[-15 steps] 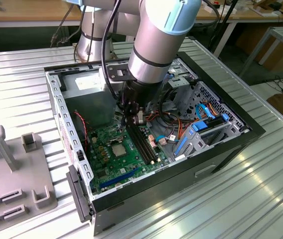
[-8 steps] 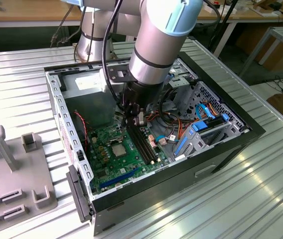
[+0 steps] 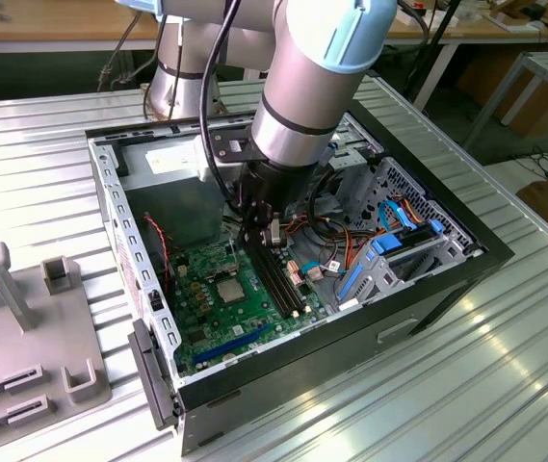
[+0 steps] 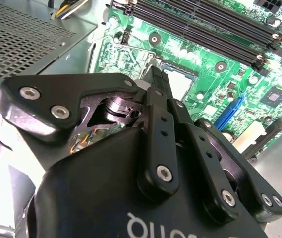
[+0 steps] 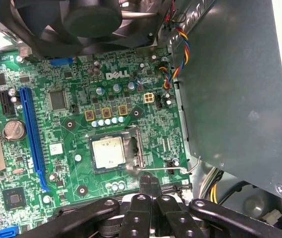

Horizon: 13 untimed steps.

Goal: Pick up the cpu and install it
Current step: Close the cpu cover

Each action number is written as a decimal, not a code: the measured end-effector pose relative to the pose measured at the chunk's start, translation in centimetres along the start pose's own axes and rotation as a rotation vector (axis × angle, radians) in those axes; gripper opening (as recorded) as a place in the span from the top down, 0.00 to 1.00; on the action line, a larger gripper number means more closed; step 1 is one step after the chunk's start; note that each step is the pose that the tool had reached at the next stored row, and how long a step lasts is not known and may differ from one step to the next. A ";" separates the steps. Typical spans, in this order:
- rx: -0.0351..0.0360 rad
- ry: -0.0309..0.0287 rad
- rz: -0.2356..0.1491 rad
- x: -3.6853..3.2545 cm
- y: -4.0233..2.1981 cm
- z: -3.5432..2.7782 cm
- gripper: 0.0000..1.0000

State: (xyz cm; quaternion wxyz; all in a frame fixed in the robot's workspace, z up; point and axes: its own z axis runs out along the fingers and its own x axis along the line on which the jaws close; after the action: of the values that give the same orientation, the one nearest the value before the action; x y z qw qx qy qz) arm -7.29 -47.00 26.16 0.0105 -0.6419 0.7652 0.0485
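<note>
Now gripper point(image 5: 149, 184) pinched closed, empty, above cpu point(image 5: 108, 152).

From the second wrist view I see my gripper point(image 4: 155, 74) up close, its black linkages taking up most of the foreground and its two fingers pressed together with nothing between them. The fingertips point(image 4: 156, 78) sit just above the green motherboard point(image 4: 200, 54). Right beyond the tips lies the cpu point(image 4: 181, 83), a pale square seated inside the socket frame point(image 4: 189, 71), partly hidden by the fingers. Long black memory slots point(image 4: 205, 22) run across the board further off, and a blue expansion slot point(image 4: 230, 111) lies beside the fingers. A perforated grey metal panel point(image 4: 22, 34) stands to one side.
</note>
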 end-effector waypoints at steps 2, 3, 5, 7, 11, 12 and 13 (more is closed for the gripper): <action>0.0000 -0.0001 0.000 0.08 -0.01 0.00 0.89; 0.0001 -0.0001 0.000 0.09 -0.02 0.00 0.89; 0.0000 -0.0001 0.000 0.12 -0.02 -0.01 0.89; 0.0000 0.0000 0.000 0.12 -0.02 -0.01 0.89; 0.0000 0.0000 0.000 0.15 -0.02 -0.01 0.89; 0.0001 0.0003 0.000 0.15 -0.02 -0.01 0.89; 0.0001 0.0006 0.000 0.16 -0.03 0.00 0.89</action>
State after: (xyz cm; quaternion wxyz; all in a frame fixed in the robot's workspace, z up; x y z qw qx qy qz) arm -7.29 -47.16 26.15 0.0103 -0.6420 0.7651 0.0483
